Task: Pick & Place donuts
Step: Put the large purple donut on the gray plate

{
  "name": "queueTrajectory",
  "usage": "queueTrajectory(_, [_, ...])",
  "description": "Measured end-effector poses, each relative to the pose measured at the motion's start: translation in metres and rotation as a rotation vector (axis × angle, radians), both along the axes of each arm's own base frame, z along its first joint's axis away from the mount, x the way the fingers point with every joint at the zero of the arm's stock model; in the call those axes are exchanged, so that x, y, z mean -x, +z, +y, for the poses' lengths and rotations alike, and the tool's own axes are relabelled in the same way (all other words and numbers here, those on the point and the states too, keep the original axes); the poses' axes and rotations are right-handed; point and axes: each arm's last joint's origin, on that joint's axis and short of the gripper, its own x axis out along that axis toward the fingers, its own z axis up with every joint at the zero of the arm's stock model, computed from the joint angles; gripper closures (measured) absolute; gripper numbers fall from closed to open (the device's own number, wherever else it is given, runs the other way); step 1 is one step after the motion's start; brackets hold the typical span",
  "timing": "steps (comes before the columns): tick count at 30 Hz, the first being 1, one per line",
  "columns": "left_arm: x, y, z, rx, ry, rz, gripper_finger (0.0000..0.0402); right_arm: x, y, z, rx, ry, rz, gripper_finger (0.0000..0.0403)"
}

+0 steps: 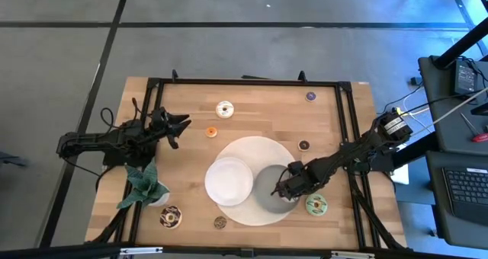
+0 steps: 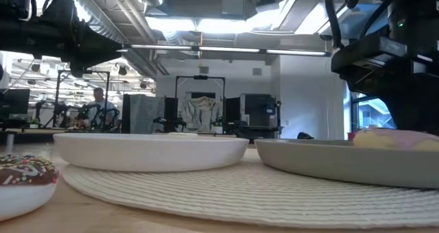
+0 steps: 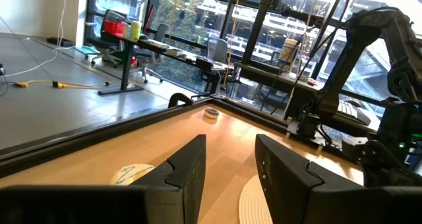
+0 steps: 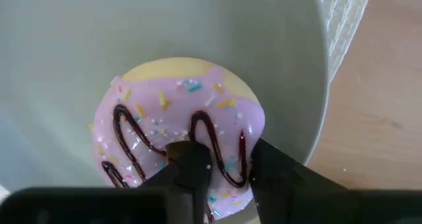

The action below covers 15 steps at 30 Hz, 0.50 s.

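Observation:
A pink iced donut (image 4: 171,125) with dark stripes and sprinkles lies flat in the grey plate (image 1: 268,192), and my right gripper (image 4: 231,168) is letting go of it from above. The low view shows the same donut (image 2: 394,138) resting on the grey plate (image 2: 322,161). My left gripper (image 1: 180,125) hangs open above the table's left side and touches nothing. Loose on the wood are a white iced donut (image 1: 225,109), a green donut (image 1: 316,205), a sprinkled chocolate donut (image 1: 171,216), and orange (image 1: 211,132), purple (image 1: 311,96) and brown (image 1: 304,145) minis. My right gripper points down at the pink donut from above. One finger (image 4: 191,163) stands at the ring's hole and the other (image 4: 273,166) outside its rim, so the ring's wall (image 4: 231,159) sits between them. The donut's underside rests flat on the grey plate.
A white plate (image 1: 229,181) sits beside the grey one on a round woven mat (image 1: 263,148). A green leafy plant (image 1: 145,184) stands near the left arm. A dark frame (image 1: 244,82) runs around the table. Another brown mini (image 1: 220,222) lies at the near edge.

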Motion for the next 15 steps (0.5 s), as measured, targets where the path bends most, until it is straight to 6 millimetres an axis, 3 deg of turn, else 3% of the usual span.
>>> queueTrajectory(7, [0.000, 0.000, 0.000, 0.000, 0.000, 0.000, 0.0274, 0.002, 0.000, -0.001, 0.009, -0.015, 0.027, 0.0253])
queueTrajectory(15, [0.000, 0.000, 0.000, 0.000, 0.000, 0.000, 0.0274, 0.006, 0.010, -0.004, 0.007, -0.020, 0.009, 0.0240])
